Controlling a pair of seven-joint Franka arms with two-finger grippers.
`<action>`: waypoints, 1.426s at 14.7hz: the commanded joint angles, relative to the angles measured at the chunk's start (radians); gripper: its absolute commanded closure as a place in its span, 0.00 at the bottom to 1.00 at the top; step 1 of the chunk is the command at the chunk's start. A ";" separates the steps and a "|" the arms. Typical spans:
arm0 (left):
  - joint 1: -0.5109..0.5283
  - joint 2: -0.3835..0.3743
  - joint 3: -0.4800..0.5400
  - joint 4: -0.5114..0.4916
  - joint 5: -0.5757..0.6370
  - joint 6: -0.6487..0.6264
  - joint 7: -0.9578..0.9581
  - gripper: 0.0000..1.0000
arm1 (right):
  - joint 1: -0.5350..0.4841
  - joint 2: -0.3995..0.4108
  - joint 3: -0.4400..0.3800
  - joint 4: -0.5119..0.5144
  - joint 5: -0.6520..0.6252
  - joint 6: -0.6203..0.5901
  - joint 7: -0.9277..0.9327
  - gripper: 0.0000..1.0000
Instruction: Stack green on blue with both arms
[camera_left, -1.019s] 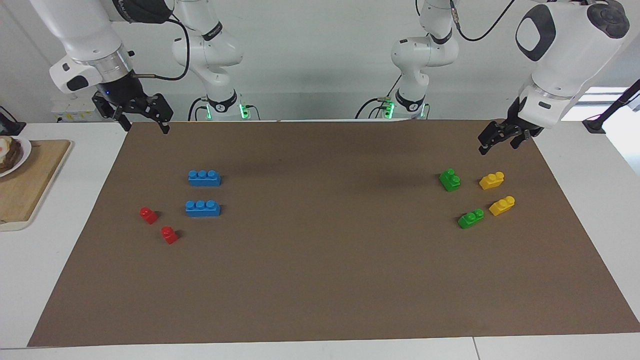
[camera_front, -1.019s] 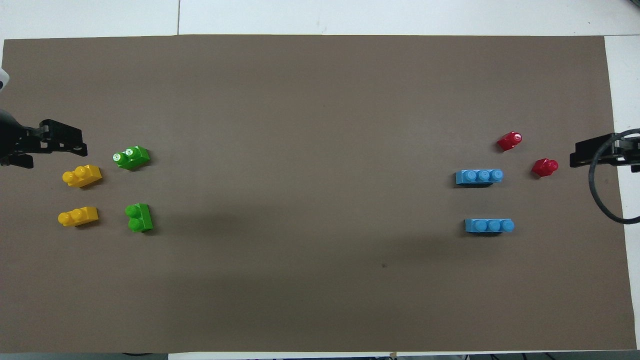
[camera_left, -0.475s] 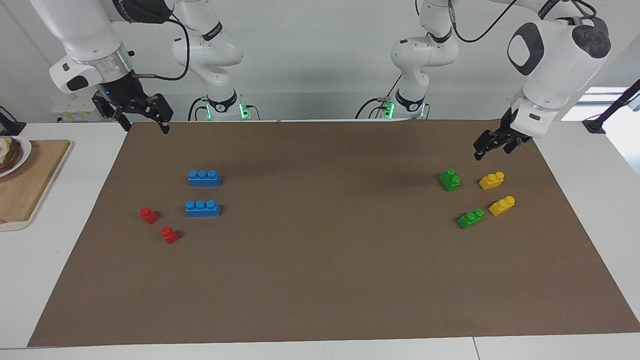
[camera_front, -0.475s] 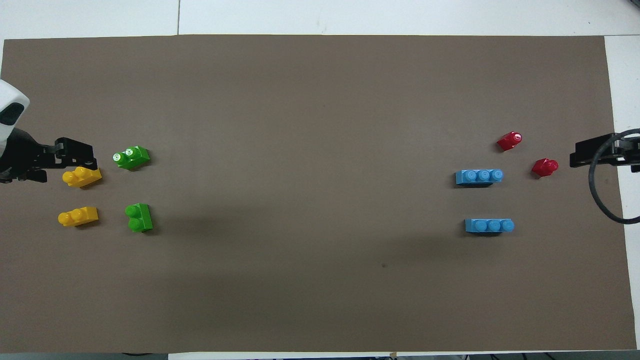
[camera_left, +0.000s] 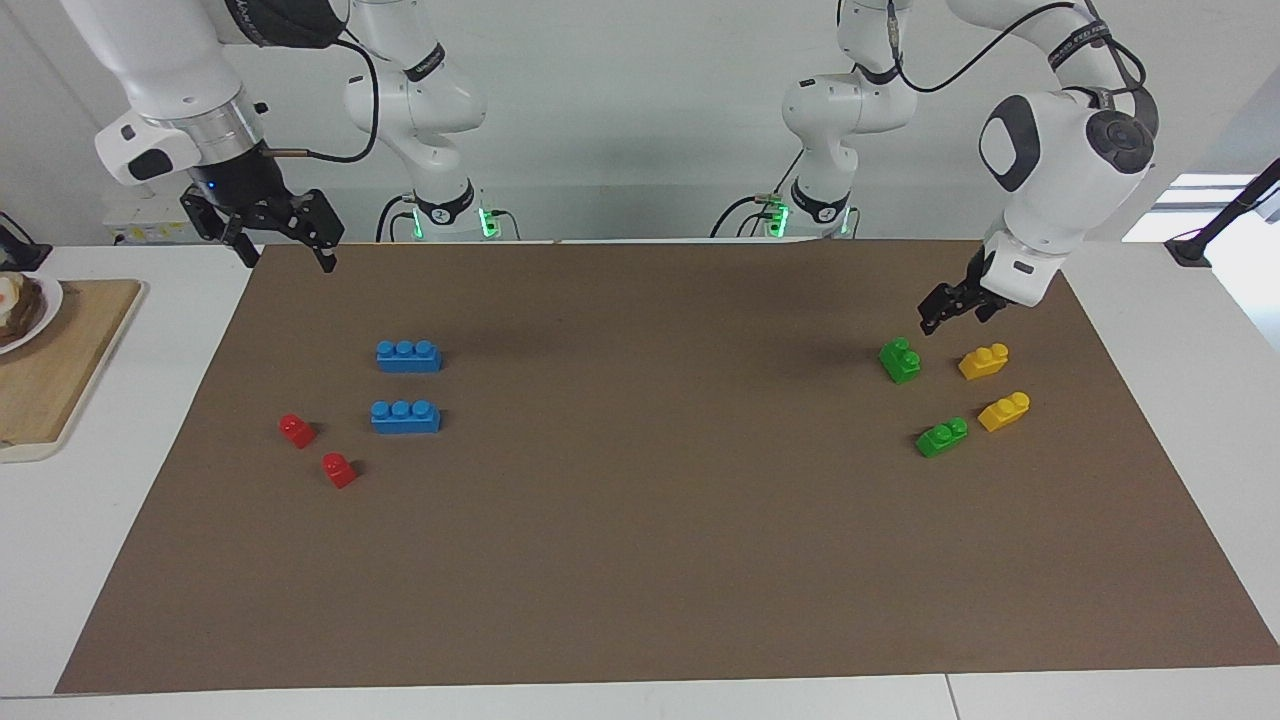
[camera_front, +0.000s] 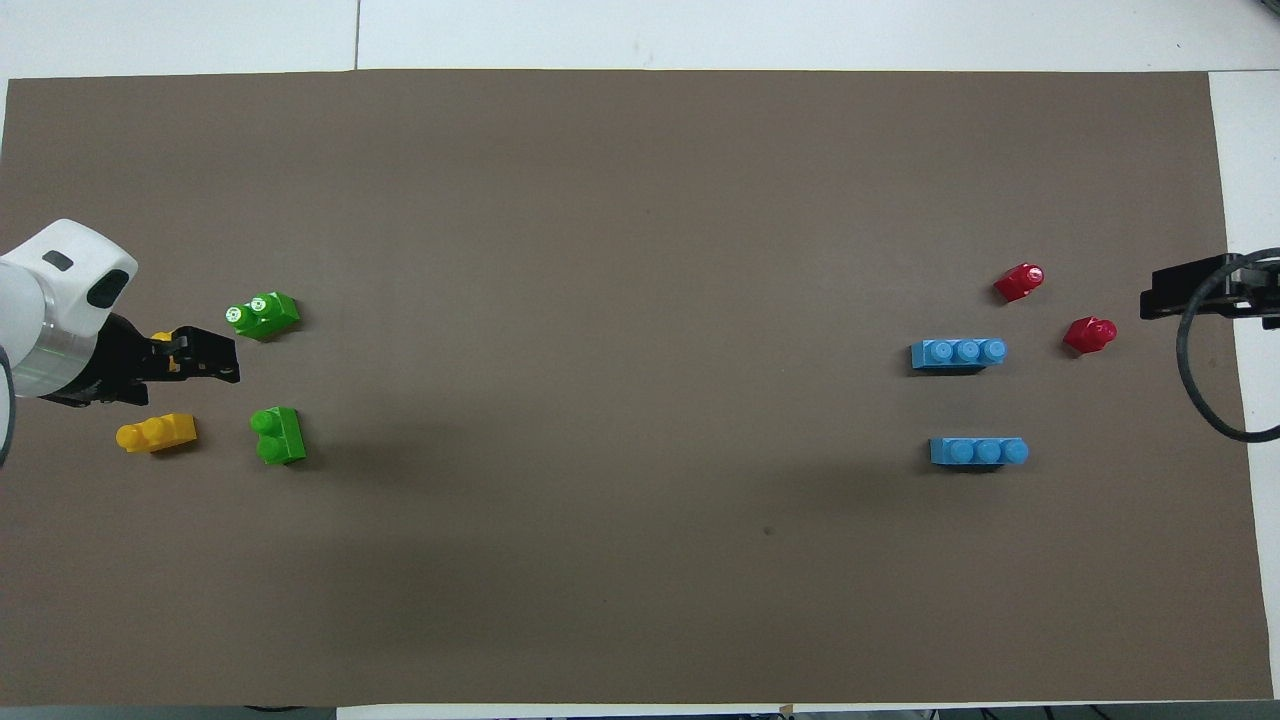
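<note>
The right gripper (camera_left: 283, 232) hangs spread open over the table (camera_left: 640, 620) edge at its own end. The left gripper (camera_left: 943, 312), whose finger gap I cannot make out, hovers well above the table by the yellow and green bricks (camera_left: 900, 360). Two blue bricks (camera_left: 408, 356) lie well apart from it, across wide bare matting.
</note>
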 joint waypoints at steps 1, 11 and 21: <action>0.000 -0.038 -0.002 -0.087 0.016 0.061 -0.002 0.00 | -0.001 0.005 -0.003 -0.035 -0.016 0.071 0.008 0.00; 0.006 -0.034 -0.002 -0.246 0.016 0.214 -0.037 0.00 | -0.054 0.079 -0.002 -0.143 0.168 0.130 0.920 0.00; 0.008 -0.038 -0.002 -0.282 0.016 0.254 -0.042 0.00 | -0.120 0.197 -0.002 -0.297 0.364 0.370 1.071 0.00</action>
